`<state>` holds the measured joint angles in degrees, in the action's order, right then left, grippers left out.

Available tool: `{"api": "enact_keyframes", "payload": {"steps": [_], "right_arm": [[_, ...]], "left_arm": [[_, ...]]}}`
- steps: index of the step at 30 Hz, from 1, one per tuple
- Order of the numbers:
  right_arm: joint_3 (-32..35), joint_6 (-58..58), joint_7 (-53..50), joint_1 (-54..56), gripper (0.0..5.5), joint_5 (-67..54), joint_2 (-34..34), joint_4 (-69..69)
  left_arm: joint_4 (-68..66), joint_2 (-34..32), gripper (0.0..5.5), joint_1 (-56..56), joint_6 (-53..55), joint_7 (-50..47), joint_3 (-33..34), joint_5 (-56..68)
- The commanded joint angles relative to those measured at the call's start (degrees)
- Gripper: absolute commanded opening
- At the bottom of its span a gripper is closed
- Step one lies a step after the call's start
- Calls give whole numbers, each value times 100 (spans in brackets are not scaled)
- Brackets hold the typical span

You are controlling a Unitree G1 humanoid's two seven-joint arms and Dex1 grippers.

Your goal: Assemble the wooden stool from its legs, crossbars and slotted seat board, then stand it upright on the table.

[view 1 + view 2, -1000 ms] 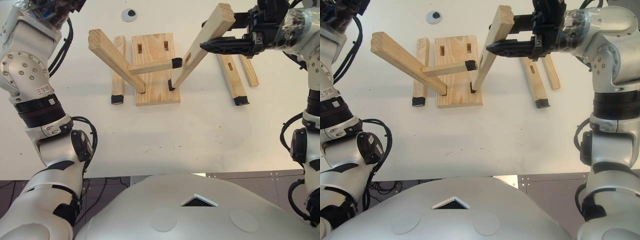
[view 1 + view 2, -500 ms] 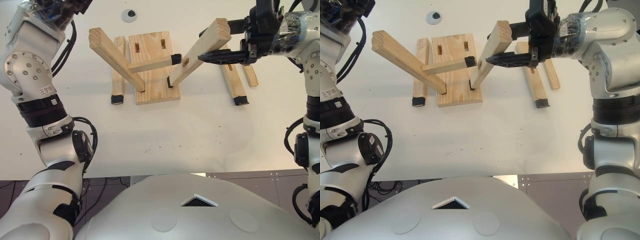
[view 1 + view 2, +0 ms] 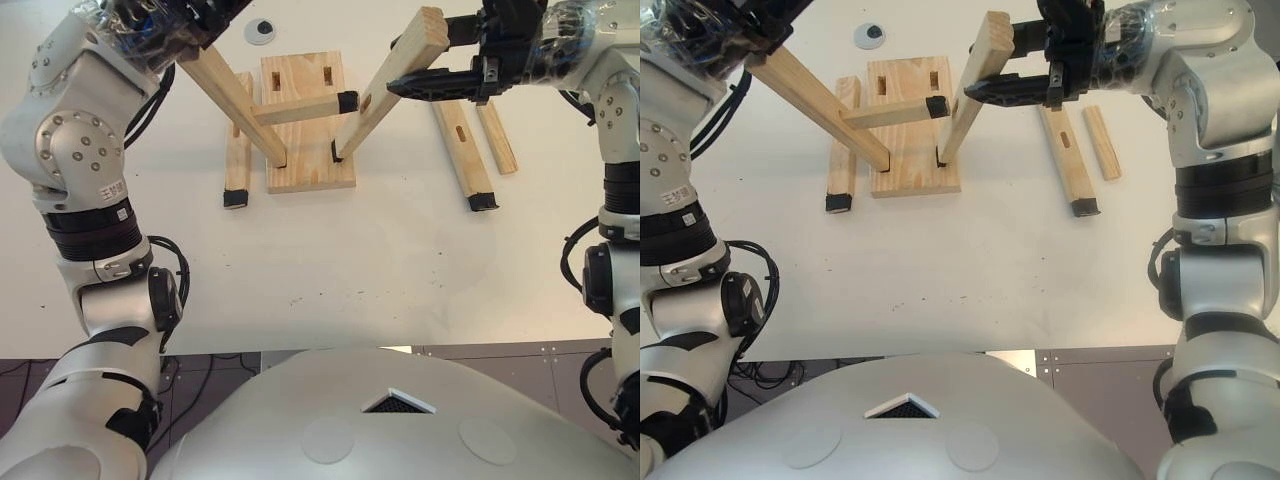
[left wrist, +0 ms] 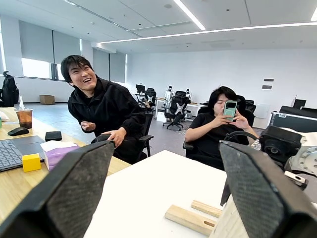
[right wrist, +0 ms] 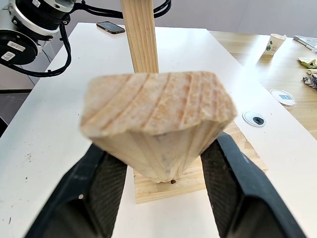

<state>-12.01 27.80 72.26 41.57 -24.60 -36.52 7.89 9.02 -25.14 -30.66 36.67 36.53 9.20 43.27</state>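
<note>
The right end effector is clamped on the tilted right leg, while the left end effector is spread wide by the left leg.

We see the arms in rounded silver-grey shells, with black ribbed bands, looped black cables, small screws and a printed label; the right gripper is black.

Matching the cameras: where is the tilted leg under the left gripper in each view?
Left eye: leg slants up-left from the seat board.
Right eye: same slant, left of centre.
Left wrist: its end beside one finger pad.
Right wrist: probably the beam behind the held leg's blurred end.
Landmark: seat board.
</note>
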Motion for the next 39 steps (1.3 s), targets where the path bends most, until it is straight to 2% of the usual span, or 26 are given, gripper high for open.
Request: {"api": "enact_keyframes", "payload": {"steps": [1,14,23,33,39], "right_arm": [[-328,226,0,-58,213,410,-34,265],[-831,419,9,408,213,703,140,1030],[-1108,332,127,234,213,798,108,665],[-1101,531,-87,646,213,902,427,1573],[-1178,607,-27,650,213,782,558,1236]], "left_arm": [[-419,44,386,194,116,-115,-250,-330],[-981,32,386,712,-41,152,-1093,-1051],[-1082,57,386,771,-196,135,-1151,-1095],[-1103,134,386,784,-290,171,-1208,-1086],[-1064,184,386,766,-254,130,-1298,-1046]]}}
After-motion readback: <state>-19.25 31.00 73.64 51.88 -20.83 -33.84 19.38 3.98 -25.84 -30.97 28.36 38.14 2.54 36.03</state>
